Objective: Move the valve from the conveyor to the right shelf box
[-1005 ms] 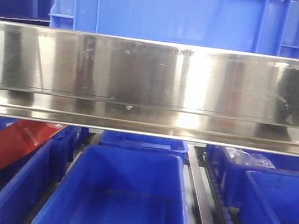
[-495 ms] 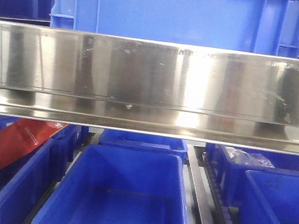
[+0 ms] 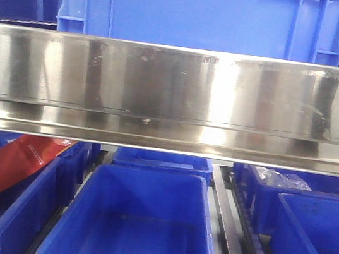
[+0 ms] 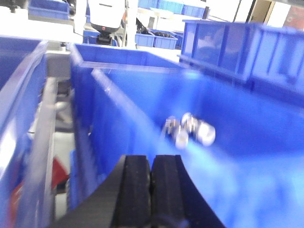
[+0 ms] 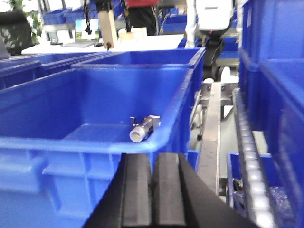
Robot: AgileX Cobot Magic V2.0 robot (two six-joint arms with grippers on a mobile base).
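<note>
Right gripper: the black padded right gripper (image 5: 151, 190) has its two pads pressed flat together with nothing between them, hovering just outside the near wall of a deep blue plastic shelf box (image 5: 95, 142).
Left gripper: the black left gripper (image 4: 151, 192) is likewise closed up and holding nothing, poised at the wall of another blue plastic bin (image 4: 142, 142); that view is smeared by motion blur.
Valve: a small silvery metal valve with a white round end (image 5: 144, 128) lies on its side on the floor of the shelf box, close to the near wall.
Other parts: a cluster of shiny metal fittings (image 4: 190, 130) sits in the left wrist view's bin (too blurred to say whether they are valves).
Step in hand: judging by the valve lying in the box and both hands bare, the placing looks done and the arms seem to be clearing away.
Next move: probably a return to the conveyor for another part, which no view shows.
Surface: a brushed stainless-steel shelf beam (image 3: 174, 96) spans the front view, blue crates above and below it, a red flat packet (image 3: 3, 169) at lower left.
Room: a bright warehouse with many more blue bins behind.
</note>
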